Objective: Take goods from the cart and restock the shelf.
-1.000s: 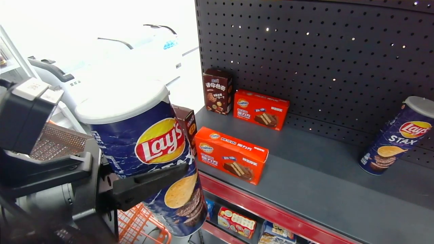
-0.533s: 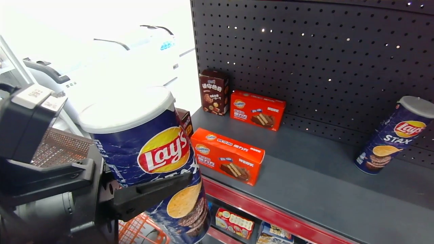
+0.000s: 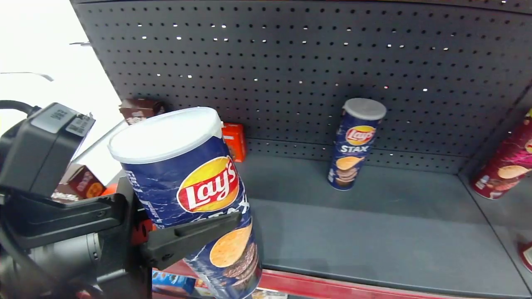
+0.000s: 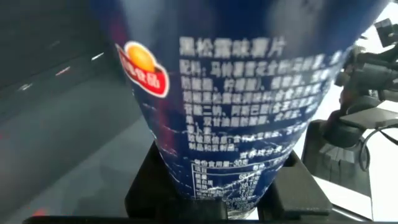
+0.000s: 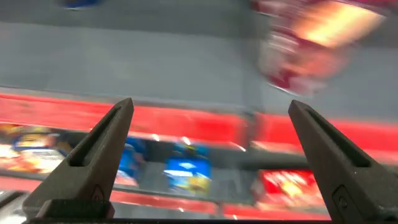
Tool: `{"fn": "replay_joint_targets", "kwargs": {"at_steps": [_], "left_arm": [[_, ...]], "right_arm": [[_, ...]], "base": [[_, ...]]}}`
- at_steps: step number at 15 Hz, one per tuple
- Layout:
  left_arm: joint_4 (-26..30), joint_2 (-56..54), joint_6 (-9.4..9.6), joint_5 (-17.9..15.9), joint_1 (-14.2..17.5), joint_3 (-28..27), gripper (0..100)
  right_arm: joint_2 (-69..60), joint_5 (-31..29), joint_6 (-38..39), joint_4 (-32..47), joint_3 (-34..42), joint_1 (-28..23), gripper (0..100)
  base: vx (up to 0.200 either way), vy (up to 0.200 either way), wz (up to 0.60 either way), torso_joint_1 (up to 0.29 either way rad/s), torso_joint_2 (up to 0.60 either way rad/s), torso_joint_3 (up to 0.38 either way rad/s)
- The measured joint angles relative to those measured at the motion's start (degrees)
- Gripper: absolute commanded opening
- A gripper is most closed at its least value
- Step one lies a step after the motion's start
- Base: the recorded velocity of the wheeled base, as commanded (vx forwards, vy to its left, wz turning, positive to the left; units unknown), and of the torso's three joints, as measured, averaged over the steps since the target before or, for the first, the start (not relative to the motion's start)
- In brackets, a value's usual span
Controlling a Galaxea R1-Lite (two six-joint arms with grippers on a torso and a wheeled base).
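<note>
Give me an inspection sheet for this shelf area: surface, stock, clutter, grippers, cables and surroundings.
Surface: dark grey shelf with a red front edge.
Job's things: blue chip can held in front of the shelf; second blue can upright on the shelf near the pegboard; red can at the far right.
Clutter: orange box and brown boxes at the shelf's left end.
Grippers: left gripper shut on the blue chip can; right gripper open, holding nothing, facing the red shelf edge.
Cables: black cable by the left wrist.
Surroundings: packaged goods on the lower shelf.
</note>
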Motion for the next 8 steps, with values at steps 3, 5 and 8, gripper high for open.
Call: {"fn": "replay_joint_targets", "kwargs": {"at_steps": [3,5,8], "left_arm": [[0.00,0.11,0.00,0.05,0.00,0.12,0],[0.05,0.15,0.00,0.10,0.09,0.22,0],[0.05,0.13,0.00,0.00,0.41,0.15,0]], "right_arm": [[0.00,-0.05,0.09,0.00,0.00,0.00,100],[0.00,-0.02,0.05,0.00,0.00,0.00,100],[0.00,0.00,0.02,0.00,0.00,0.00,100]], "base": [[0.000,0.000,0.00,0.000,0.00,0.000],[0.000,0.000,0.00,0.000,0.00,0.000],[0.000,0.000,0.00,0.000,0.00,0.000]]}}
